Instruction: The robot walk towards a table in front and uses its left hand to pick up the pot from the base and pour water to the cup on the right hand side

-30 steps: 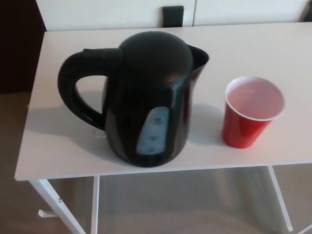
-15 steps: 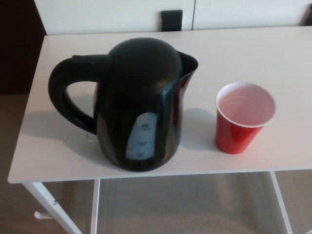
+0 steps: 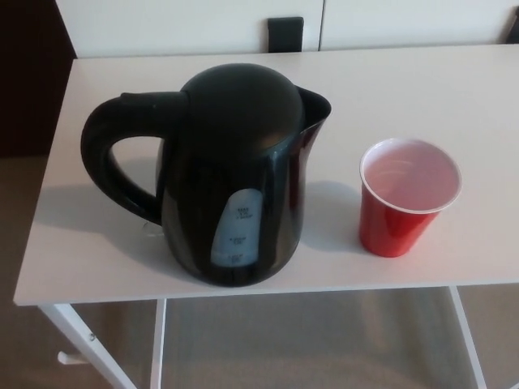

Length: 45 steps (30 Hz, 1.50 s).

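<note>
A black electric kettle [image 3: 231,174] stands upright near the front edge of a white table [image 3: 97,243]. Its handle [image 3: 113,158] points to the left and its spout [image 3: 316,101] to the right. A pale water-level window faces me low on its body. The base under it is hidden by the kettle's body. A red plastic cup [image 3: 405,198] with a white inside stands upright to the kettle's right, apart from it. Neither of my hands shows in the head view.
The table's white legs [image 3: 81,340] and crossbars run down to a brownish floor below the front edge. A white wall with a black socket [image 3: 285,34] lies behind the table. A dark area borders the table at the far left.
From one second ago the whole picture shifted left and slightly down as the camera moved; since half a second ago it has barely changed. Kettle and cup keep their places on the table.
</note>
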### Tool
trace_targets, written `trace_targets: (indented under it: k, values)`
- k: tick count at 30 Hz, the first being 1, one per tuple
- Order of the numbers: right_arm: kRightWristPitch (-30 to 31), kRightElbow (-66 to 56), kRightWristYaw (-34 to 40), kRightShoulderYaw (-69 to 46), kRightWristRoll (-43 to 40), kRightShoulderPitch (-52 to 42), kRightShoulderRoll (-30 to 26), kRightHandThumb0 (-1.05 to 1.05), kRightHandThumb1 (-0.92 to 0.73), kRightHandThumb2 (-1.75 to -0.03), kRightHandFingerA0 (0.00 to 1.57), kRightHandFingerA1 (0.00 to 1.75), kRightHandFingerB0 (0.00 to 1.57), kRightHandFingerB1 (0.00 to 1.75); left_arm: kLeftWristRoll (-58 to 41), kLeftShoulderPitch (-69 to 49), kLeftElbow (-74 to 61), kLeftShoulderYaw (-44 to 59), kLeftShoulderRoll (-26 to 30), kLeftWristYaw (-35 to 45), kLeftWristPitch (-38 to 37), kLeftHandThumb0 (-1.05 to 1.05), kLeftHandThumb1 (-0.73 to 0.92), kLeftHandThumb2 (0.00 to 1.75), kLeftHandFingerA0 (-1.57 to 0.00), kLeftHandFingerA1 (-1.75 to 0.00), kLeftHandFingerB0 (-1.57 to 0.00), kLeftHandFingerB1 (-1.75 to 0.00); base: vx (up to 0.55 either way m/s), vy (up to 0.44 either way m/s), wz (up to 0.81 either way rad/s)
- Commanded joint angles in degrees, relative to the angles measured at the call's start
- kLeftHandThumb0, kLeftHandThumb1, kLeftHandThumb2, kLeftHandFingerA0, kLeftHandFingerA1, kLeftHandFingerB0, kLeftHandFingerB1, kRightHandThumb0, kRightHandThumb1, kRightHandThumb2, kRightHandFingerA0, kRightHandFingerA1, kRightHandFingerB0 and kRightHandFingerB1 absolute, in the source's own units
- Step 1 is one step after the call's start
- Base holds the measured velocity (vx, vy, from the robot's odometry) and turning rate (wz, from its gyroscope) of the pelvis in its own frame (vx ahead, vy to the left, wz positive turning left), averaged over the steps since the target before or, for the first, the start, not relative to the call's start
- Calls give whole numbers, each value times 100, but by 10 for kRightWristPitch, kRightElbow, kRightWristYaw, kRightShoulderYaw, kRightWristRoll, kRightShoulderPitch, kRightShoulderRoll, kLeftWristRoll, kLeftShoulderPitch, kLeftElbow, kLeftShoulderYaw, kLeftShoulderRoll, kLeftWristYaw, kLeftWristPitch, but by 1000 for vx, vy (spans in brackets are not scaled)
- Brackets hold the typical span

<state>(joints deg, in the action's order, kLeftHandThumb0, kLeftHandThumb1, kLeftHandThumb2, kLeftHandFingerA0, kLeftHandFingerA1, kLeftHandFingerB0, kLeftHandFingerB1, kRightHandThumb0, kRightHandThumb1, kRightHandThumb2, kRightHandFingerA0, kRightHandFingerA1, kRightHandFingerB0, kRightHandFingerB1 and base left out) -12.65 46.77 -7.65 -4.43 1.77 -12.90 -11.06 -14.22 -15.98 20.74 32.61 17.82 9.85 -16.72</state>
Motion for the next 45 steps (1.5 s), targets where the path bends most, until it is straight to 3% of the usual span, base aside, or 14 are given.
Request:
trace_targets:
  k: [1, 5, 12, 13, 16, 17, 18, 24, 44, 45]
  values:
    - [4, 10, -1, -21, -19, 8, -12, -31, -54, -55, 75, 56, 60, 48, -106, 7, -344, 25, 59, -23, 137, -23, 33, 88, -11, -53, -11, -51, 0, 0, 0]
    - [15, -1, -1, -25, -24, 4, -8, -30, -54, -55, 72, 55, 59, 48, -84, 63, -398, -41, 77, 0, 179, -21, 38, 88, -2, -49, 0, -47, 0, 0, 0]
    - [14, -12, -1, -27, -23, -3, -6, -30, -54, -55, 73, 57, 59, 48, -22, 155, -332, -137, 65, 20, 225, -23, 31, 84, -2, -50, 0, -48, 0, 0, 0]
    - [13, -8, 0, -27, -22, -2, -7, -30, -54, -55, 74, 57, 60, 48, -19, 165, -318, -148, 59, 21, 229, -36, 42, 57, -10, -36, -8, -30, 0, 0, 0]
    - [11, 0, -3, -29, -22, 2, -8, -30, -54, -55, 73, 57, 59, 48, -8, 179, -295, -170, 50, 18, 232, -38, 41, 58, -11, -37, -9, -29, 0, 0, 0]
    - [13, 1, -2, -30, -23, 3, -7, -29, -53, -55, 73, 57, 59, 48, -1, 183, -285, -177, 49, 19, 229, -35, 28, 68, -6, -44, 0, -37, 0, 0, 0]
    - [16, 1, -2, -31, -24, 3, -6, -30, -55, -55, 75, 56, 60, 47, 11, 188, -275, -187, 46, 15, 229, -24, 28, 82, -2, -49, 0, -47, 0, 0, 0]
    - [12, 2, -10, -35, -26, 6, -7, -30, -55, -55, 73, 57, 59, 48, 40, 215, -236, -226, 41, 1, 233, -24, 32, 85, -2, -49, 0, -47, 0, 0, 0]
    - [20, 7, -7, -35, -27, 16, -10, -30, -54, -55, 73, 55, 60, 47, 75, 240, -199, -249, 17, -10, 231, -26, 32, 86, 0, -47, 0, -47, 0, 0, 0]
    - [20, 7, -8, -36, -29, 17, -9, -30, -54, -55, 71, 56, 60, 48, 72, 242, -197, -248, 15, -7, 231, -48, 41, 63, -16, -36, -8, -32, 0, 0, 0]
